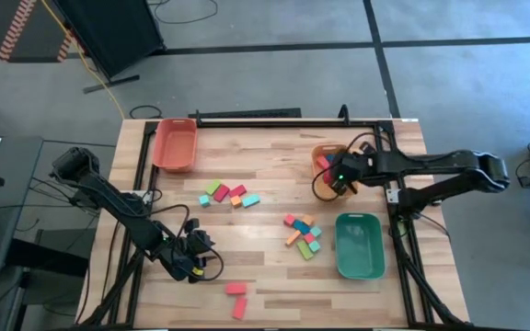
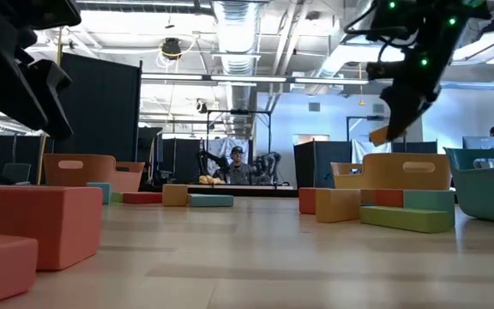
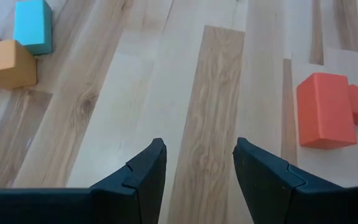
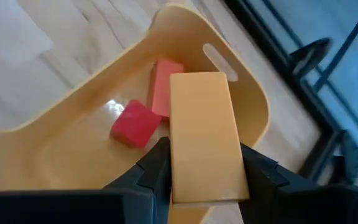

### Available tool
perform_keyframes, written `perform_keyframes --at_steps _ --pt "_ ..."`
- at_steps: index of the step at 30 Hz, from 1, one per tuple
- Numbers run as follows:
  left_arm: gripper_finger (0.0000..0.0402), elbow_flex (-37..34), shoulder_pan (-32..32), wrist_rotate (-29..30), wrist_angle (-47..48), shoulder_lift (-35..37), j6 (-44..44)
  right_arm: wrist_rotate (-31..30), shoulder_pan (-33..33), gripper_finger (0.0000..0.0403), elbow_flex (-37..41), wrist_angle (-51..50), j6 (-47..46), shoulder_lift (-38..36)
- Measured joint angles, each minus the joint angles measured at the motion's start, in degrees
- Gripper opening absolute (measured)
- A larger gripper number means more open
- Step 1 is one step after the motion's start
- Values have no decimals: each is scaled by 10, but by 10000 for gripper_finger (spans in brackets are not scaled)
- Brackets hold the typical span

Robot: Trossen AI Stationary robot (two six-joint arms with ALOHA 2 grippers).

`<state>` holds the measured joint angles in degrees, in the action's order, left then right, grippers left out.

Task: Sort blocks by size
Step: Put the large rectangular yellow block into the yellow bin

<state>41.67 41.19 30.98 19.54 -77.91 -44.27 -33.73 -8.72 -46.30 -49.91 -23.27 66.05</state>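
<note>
My right gripper (image 1: 336, 175) is shut on an orange bar block (image 4: 204, 124) above the orange tray (image 1: 325, 154), which holds two red blocks (image 4: 135, 123). My left gripper (image 3: 197, 152) is open and empty, low over the table's near left part (image 1: 191, 257). Two red-orange blocks (image 3: 325, 109) lie on the table to its right. Loose blocks lie flat in two clusters: one mid-table (image 1: 228, 195), one beside the green tray (image 1: 302, 234). My right gripper pinches the orange bar's two long sides (image 4: 176, 168) between its two fingers, near one end. The bar runs forward along the fingers and past their tips. The fingers slant down from the table's right side. The bar is lifted clear above the orange tray's inside (image 4: 73, 155).
A red-orange tray (image 1: 175, 144) stands at the far left and a green tray (image 1: 359, 244) at the near right. Bare wood lies between the two block clusters and along the near edge. A person sits in the room far behind the table (image 2: 237, 163).
</note>
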Motion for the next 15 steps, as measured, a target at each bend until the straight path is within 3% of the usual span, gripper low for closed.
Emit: perform_keyframes --at_steps 15 --pt "178 0 0 0 -39 0 -1 164 -90 161 70 107 68 -20"
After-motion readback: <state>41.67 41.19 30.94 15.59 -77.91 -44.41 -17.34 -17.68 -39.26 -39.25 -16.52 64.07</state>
